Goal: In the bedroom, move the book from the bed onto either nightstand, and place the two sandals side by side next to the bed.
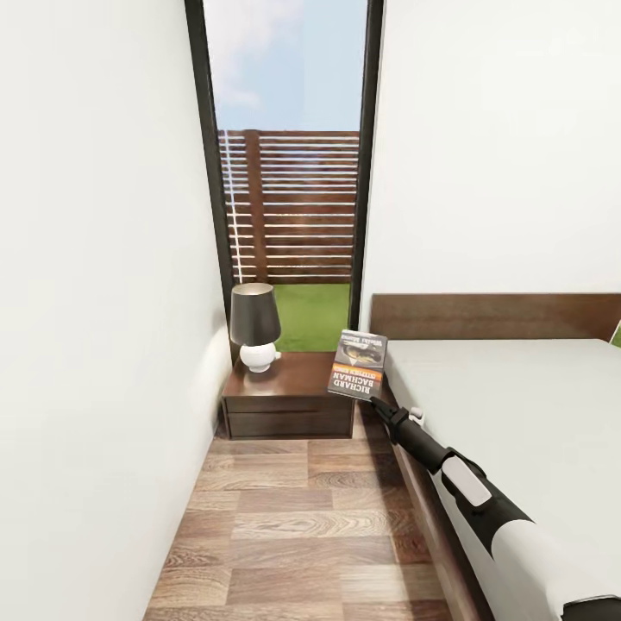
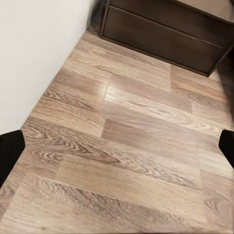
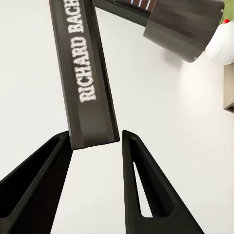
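Note:
The book [image 1: 358, 366], a dark paperback with an orange band, hangs tilted in the air over the right edge of the nightstand [image 1: 293, 379], beside the bed's [image 1: 517, 414] far left corner. My right gripper [image 1: 374, 397] is shut on its lower end. The right wrist view looks along the book's spine [image 3: 87, 73], lettered "RICHARD BACH", with the right gripper [image 3: 95, 134] pinching its end between both black fingers. My left gripper [image 2: 118, 148] is open over bare floor, with the nightstand's drawer front [image 2: 165, 34] ahead of it. The sandals are out of view.
A lamp [image 1: 254, 332] with a dark shade and white base takes up the nightstand's left half. A white wall [image 1: 86, 302] closes in the left side. A tall dark-framed window [image 1: 289, 172] stands behind. A narrow strip of plank floor [image 1: 293, 517] runs between wall and bed.

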